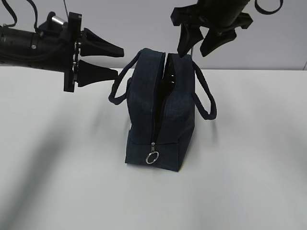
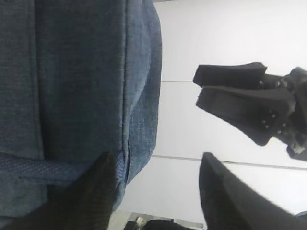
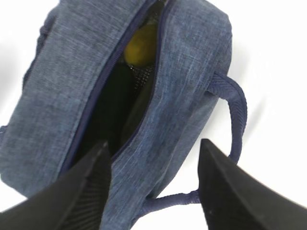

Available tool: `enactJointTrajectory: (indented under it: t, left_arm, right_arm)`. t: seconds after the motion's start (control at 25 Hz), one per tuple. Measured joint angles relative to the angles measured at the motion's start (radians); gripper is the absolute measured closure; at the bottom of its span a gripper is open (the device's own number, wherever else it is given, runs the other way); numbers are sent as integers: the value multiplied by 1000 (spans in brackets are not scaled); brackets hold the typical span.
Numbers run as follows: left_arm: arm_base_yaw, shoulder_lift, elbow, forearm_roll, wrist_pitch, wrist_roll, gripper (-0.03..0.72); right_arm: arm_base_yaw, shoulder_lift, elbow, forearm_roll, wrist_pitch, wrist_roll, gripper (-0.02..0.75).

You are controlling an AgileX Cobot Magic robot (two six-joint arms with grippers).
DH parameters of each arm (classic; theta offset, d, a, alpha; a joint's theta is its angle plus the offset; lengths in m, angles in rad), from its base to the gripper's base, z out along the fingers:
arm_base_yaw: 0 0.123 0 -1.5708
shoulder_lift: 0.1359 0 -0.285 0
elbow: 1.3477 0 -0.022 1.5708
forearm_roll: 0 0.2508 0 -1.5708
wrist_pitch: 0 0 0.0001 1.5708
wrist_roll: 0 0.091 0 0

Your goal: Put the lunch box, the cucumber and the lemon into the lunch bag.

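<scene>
Unzipped lunch bag (image 3: 192, 72) holds the lemon (image 3: 140, 44) inside.

You get bright, even light from above: the white table (image 1: 249, 158) shows only soft, diffuse shadows, darkest under the left arm and just beside the lunch bag (image 1: 160, 115). In the exterior view nothing glares, but the dark grippers lose detail to near-black. Your left wrist view is slightly soft, with the nearest fingers (image 2: 225, 201) out of focus. Your right wrist view is mostly sharp; the table blows out to white, and the bag's interior (image 3: 112, 110) sinks into shadow.
</scene>
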Motion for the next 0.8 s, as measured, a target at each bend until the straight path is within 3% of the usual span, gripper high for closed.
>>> enactJointTrajectory:
  t: [0.32, 0.6, 0.8]
  left_arm:
    - [4, -133, -42, 285, 13, -15, 373]
    - [4, -266, -59, 682, 38, -149, 380]
    - [4, -342, -59, 875, 52, -244, 388]
  right_arm:
    - [0, -20, -4, 2, 2, -36, 305]
    - [2, -87, -4, -15, 6, -44, 305]
    - [15, -169, -4, -45, 8, -46, 358]
